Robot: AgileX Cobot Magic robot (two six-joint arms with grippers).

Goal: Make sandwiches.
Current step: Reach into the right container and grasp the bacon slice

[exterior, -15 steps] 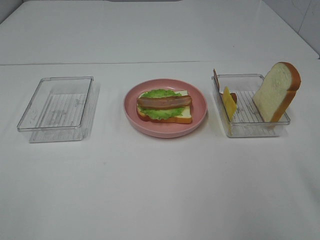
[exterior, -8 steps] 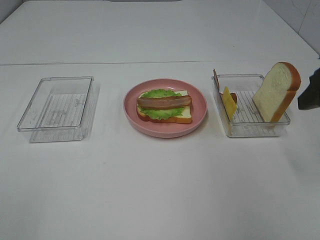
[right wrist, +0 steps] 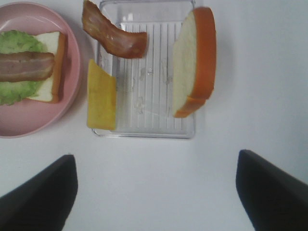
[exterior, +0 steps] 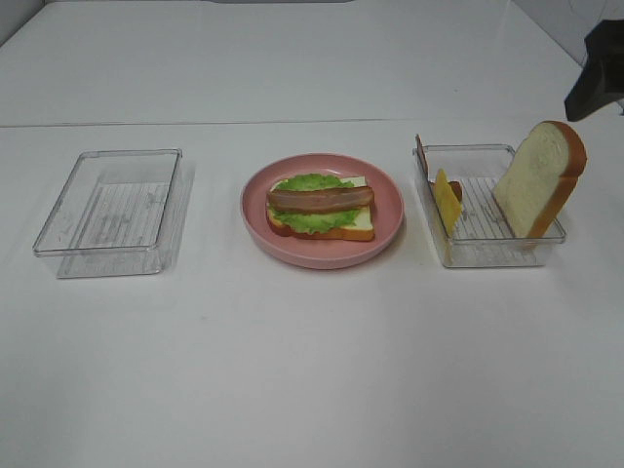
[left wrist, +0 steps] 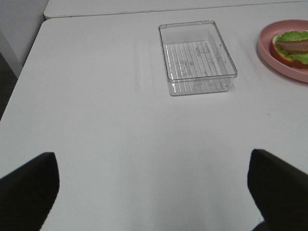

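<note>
**Position.** The part-built sandwich [exterior: 321,210] lies on the pink plate [exterior: 322,261] at the centre of the exterior high view. The remaining parts sit in the tray [exterior: 487,255] at centre right.

**Claws.** The right claw [right wrist: 155,155] hangs above this tray, jaws wide, holding nothing. The left claw [left wrist: 151,154] is likewise wide and holds nothing, over bare desk [left wrist: 120,144].

**Hazards (judged).**
- The bread slice [exterior: 539,178] stands on edge, tilted against the tray's right wall. A descending finger may strike it and topple it.
- The tray looks light. A sideways push may slide it across the desk.
- The cheese slice [exterior: 448,200] leans on the tray's left wall, which leaves little room for a finger. The pinch may slip.
- A layer set down off-axis may push the bacon strip [exterior: 321,199] off the lettuce.

**Orientation.** The sandwich lies flat, open face up. Its long axis runs left to right across the frame, and the bacon strip follows it.
</note>
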